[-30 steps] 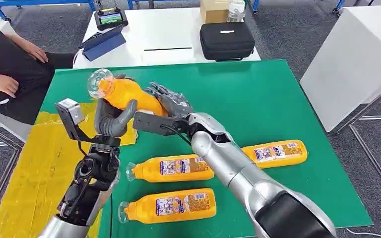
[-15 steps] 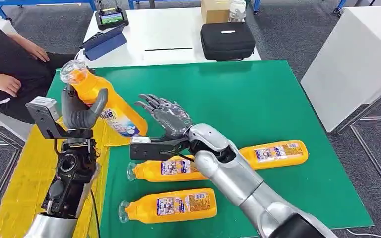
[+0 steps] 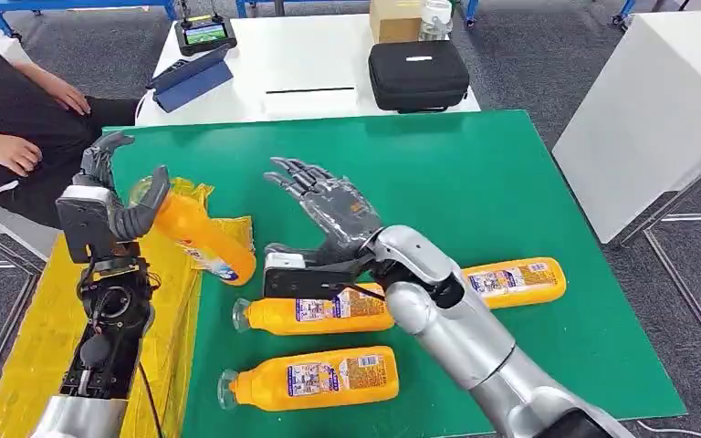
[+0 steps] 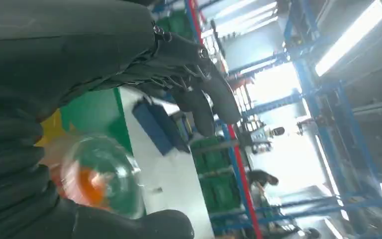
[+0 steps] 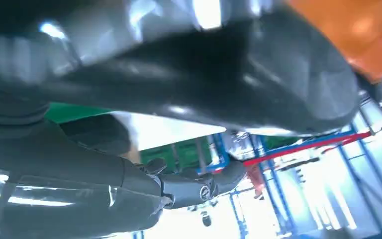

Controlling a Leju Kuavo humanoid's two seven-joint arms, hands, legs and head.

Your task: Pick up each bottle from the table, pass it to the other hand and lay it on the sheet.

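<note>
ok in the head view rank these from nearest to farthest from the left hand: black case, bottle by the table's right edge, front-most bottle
From the left hand:
1. Front-most bottle, lying near the green table's front edge.
2. Black case, on the white table behind.
3. Right-edge bottle, lying beyond the right arm.

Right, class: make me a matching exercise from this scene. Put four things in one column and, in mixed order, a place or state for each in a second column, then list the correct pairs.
Column one:
1. left hand
2. right hand
3. black case
4. yellow sheet

Column two:
A. lies along the left edge of the green table
B. holds nothing, fingers spread above the green table
C. holds an orange bottle near its clear cap, over the sheet
D. sits on the white table behind

Pairs: 1-C, 2-B, 3-D, 4-A
</note>
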